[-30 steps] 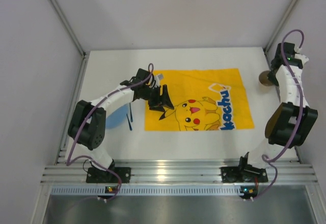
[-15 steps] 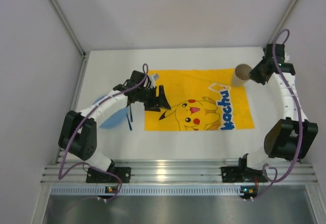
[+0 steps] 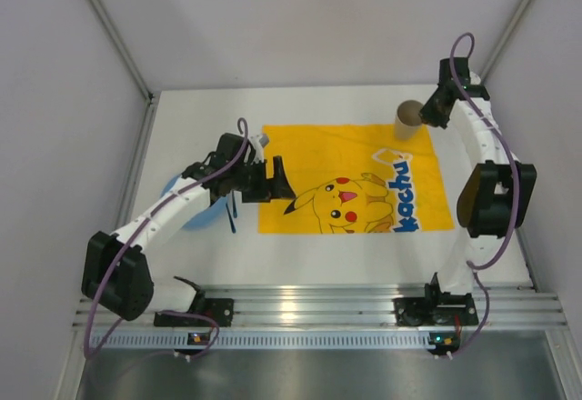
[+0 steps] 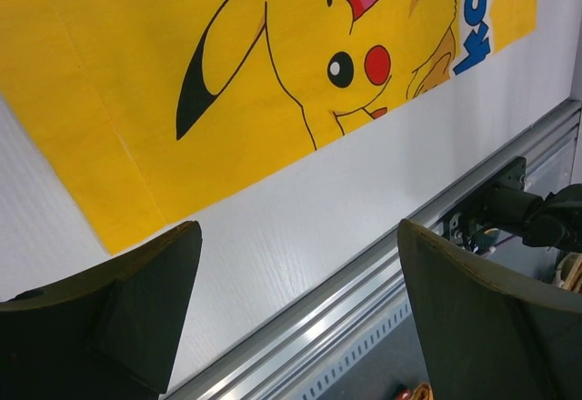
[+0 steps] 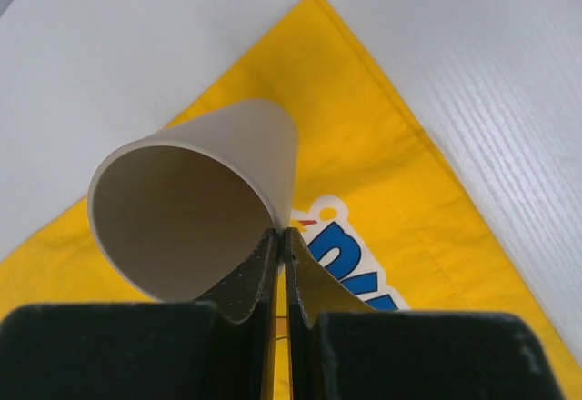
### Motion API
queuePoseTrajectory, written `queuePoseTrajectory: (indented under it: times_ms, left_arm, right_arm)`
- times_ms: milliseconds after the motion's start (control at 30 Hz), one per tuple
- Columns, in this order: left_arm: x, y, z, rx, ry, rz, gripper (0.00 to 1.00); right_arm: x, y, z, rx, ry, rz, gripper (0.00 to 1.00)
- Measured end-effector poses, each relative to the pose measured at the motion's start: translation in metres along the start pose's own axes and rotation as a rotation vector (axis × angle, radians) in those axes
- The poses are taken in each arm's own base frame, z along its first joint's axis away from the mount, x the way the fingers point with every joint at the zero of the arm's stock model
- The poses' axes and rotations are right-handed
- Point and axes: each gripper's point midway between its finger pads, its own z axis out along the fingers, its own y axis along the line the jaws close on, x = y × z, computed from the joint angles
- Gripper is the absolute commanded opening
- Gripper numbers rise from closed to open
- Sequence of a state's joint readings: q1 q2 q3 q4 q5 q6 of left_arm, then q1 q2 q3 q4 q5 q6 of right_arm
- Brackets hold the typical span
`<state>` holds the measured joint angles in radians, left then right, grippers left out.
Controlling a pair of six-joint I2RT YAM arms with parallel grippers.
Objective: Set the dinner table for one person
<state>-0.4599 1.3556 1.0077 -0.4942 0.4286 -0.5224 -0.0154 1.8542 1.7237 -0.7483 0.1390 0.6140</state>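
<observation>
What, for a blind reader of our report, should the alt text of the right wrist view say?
The right claw pinches the rim of a tan paper cup, its open mouth tipped toward the camera. Behind it lies a corner of the yellow mat with blue lettering, on the white table.

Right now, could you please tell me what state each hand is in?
Left hand: open, holding nothing.
Right hand: closed, pinching the rim of the paper cup.
</observation>
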Motion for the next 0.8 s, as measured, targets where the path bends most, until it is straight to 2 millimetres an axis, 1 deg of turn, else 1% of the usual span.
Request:
queuePoseTrajectory:
  times_ms: [67, 200, 333, 467, 567, 667, 800]
  left_arm:
    - [0.002, 0.002, -0.004, -0.013, -0.007, 0.0, 0.94]
    - [0.005, 0.006, -0.009, -0.04, -0.01, -0.005, 0.94]
    - [0.007, 0.01, -0.01, -0.062, -0.007, -0.01, 0.94]
    - [0.008, 0.012, -0.01, -0.074, -0.004, -0.014, 0.94]
    - [0.01, 0.014, -0.011, -0.086, 0.006, -0.02, 0.94]
    - [0.012, 0.016, -0.01, -0.091, 0.015, -0.025, 0.94]
    - [0.013, 0.018, -0.007, -0.1, 0.026, -0.032, 0.94]
  right_arm:
    - [0.0, -0.006, 0.01, 0.042, 0.001, -0.004, 0.0]
    - [0.01, -0.022, 0.029, 0.127, 0.026, -0.017, 0.0]
    - [0.01, -0.029, 0.037, 0.169, 0.021, -0.022, 0.0]
    - [0.001, -0.028, 0.044, 0.186, -0.006, -0.024, 0.0]
    - [-0.011, -0.027, 0.051, 0.209, -0.037, -0.027, 0.0]
    - [-0.02, -0.03, 0.055, 0.25, -0.06, -0.033, 0.0]
    - [-0.025, -0.036, 0.057, 0.296, -0.076, -0.042, 0.0]
